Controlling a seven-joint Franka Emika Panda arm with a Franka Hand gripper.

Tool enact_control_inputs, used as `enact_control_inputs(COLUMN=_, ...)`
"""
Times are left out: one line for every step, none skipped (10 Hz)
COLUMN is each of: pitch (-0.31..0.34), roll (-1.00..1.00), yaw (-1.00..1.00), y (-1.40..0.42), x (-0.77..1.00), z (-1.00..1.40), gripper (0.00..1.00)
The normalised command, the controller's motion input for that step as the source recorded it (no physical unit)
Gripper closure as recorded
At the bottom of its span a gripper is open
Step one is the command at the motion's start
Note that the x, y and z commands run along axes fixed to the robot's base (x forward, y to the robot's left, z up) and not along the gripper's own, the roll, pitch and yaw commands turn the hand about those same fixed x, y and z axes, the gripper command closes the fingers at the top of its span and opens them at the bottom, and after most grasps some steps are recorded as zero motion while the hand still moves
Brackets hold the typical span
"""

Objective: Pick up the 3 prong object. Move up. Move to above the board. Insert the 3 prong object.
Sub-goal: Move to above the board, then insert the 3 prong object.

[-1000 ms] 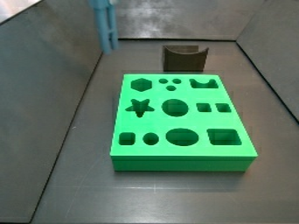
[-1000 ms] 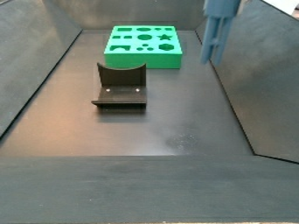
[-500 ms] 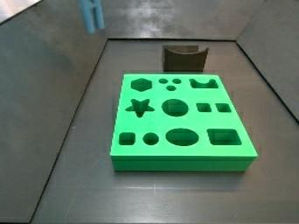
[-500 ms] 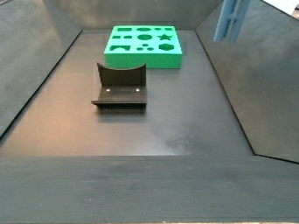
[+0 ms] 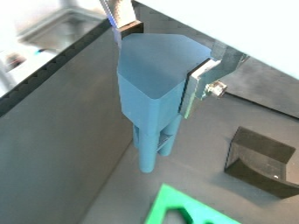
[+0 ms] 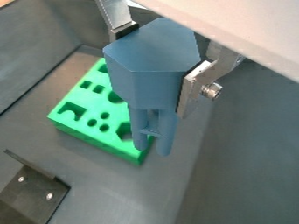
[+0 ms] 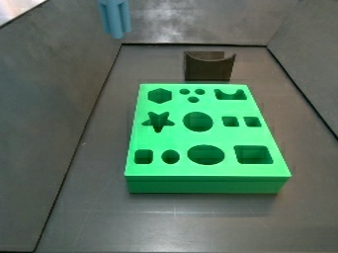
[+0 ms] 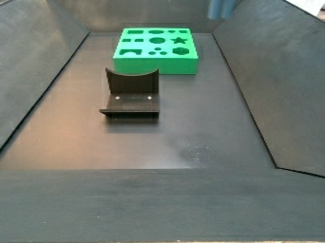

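peg: 3 prong object [image 5: 158, 92] clamped between the fingers [image 5: 201, 84] of the gripper [image 5: 163, 74], blocky head up in the jaws, prongs hanging down clear of the floor

what changed: only the bottom tip of the peg in a side view [image 7: 115, 15] now, top left corner, slightly right of where it was half a second ago and much higher than a second back; in the other fixed camera just a sliver [image 8: 221, 8] at the top edge, shifted left toward the board since the last two frames

meaning: lift looks done, sideways carry to the board underway, probably early in the "move to above" step; insertion not started

board: green board [image 7: 205, 136] flat on the floor, all cut-outs empty, sitting well below the peg; corner of it also showing under the prongs in a wrist view [image 6: 100, 114]

gap: prongs not over the slab yet going by the side view, peg off past its far left corner

arm pose: gripper high up, mostly out of both fixed cameras, pointing straight down, peg roughly vertical

grip: closed on the head, silver plate and screw visible on one side only in both wrist views, opposite finger showing at the top edge of the peg

fixture: dark bracket [image 8: 131, 93] near the board, untouched, well apart from the peg

risk: three prongs need matching to the right cut-out, small twist in the grip likely enough to jam
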Motion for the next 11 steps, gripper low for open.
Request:
enact_control_inputs(pitch=0.329, roll=0.06, yaw=1.00, y=-1.00, x=0.73, z=0.26, gripper=1.00)
enact_control_inputs(pitch=0.283, roll=0.09, yaw=0.73, y=-1.00, x=0.76, z=0.26, gripper=1.00)
enact_control_inputs(pitch=0.247, roll=0.10, yaw=0.48, y=-1.00, x=0.80, z=0.26, gripper=1.00)
enact_control_inputs(pitch=0.214, roll=0.11, yaw=0.30, y=-0.97, x=0.81, z=0.25, gripper=1.00)
enact_control_inputs(pitch=0.184, roll=0.12, yaw=0.18, y=-0.70, x=0.60, z=0.18, gripper=1.00)
enact_control_inputs(pitch=0.148, roll=0.11, yaw=0.08, y=-0.36, x=0.34, z=0.10, gripper=1.00)
enact_control_inputs(pitch=0.102, roll=0.09, yaw=0.04, y=-0.19, x=0.19, z=0.06, gripper=1.00)
enact_control_inputs(pitch=0.000, roll=0.00, yaw=0.00, y=0.00, x=0.02, z=0.00, gripper=1.00)
enact_control_inputs(pitch=0.000, roll=0.00, yaw=0.00, y=0.00, x=0.16, z=-0.08, gripper=1.00)
enact_control_inputs(pitch=0.000, roll=0.04, yaw=-0.02, y=0.00, x=0.39, z=-0.27, gripper=1.00)
enact_control_inputs(pitch=0.000, roll=0.01, yaw=-0.02, y=0.03, x=0.50, z=-0.35, gripper=1.00)
